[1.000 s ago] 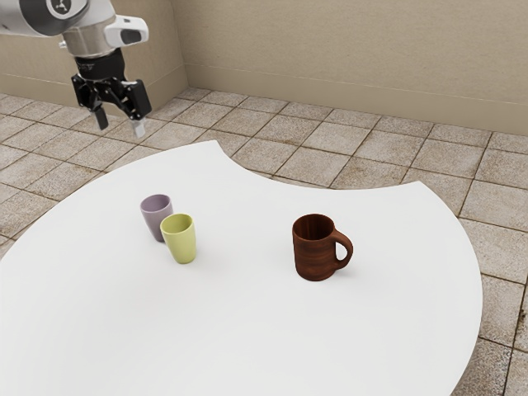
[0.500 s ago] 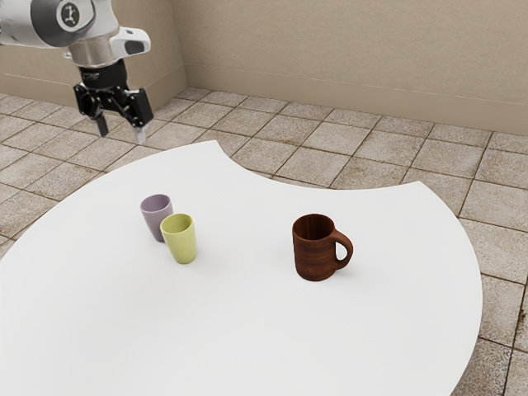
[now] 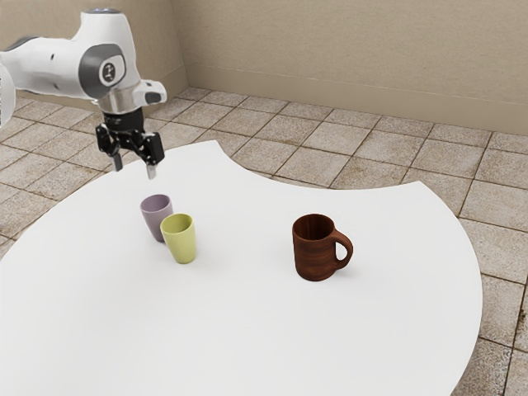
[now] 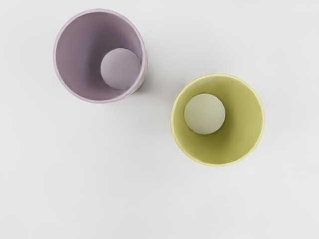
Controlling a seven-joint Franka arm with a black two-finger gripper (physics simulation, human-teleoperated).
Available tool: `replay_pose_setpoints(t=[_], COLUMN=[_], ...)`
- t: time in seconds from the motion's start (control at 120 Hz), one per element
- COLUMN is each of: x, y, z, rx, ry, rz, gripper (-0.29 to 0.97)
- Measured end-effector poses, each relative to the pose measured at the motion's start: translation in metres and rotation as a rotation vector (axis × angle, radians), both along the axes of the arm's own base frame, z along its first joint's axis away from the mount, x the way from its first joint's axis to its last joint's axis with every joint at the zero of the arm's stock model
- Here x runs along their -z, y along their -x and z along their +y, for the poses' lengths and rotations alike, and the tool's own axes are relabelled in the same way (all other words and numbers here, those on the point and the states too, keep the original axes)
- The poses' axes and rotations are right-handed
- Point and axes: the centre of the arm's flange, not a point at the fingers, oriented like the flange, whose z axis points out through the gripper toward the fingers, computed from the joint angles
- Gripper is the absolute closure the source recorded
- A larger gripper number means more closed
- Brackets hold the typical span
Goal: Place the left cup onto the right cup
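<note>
On the bench (image 3: 247,330) the farther cup (image 3: 155,216) stood just beside the nearer cup (image 3: 179,238), at the exterior view's left of it, with the mug (image 3: 318,247) well apart toward that view's right.

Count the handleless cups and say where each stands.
2. The purple cup stands toward the exterior view's left; the green cup beside it, apart, nearer the brown mug.

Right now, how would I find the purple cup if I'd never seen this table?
Start at the big white table and look below the robot's black claw. Two small cups without handles stand close together there. It is the purple cup, farther back than the yellow-green cup.
</note>
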Motion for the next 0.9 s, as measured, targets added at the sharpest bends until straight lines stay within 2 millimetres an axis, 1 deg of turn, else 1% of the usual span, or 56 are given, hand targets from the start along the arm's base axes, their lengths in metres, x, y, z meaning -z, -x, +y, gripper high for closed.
replay_pose_setpoints(t=[0.158, 0.292, 0.358, 0.442, 0.6, 0.742, 0.9], x=[0.023, 0.032, 0.041, 0.049, 0.054, 0.066, 0.076], y=[-0.005, -0.006, -0.007, -0.012, -0.031, -0.048, -0.060], z=[0.025, 0.047, 0.058, 0.070, 0.078, 0.084, 0.086], rx=[-0.018, -0.027, -0.026, -0.011, 0.041, 0.073, 0.107], ry=[-0.002, -0.006, -0.005, -0.006, -0.017, -0.002, 0.014], rz=[0.007, 0.003, 0.011, 0.010, -0.009, -0.017, -0.021], gripper=[0.03, 0.03, 0.03, 0.03, 0.03, 0.03, 0.03])
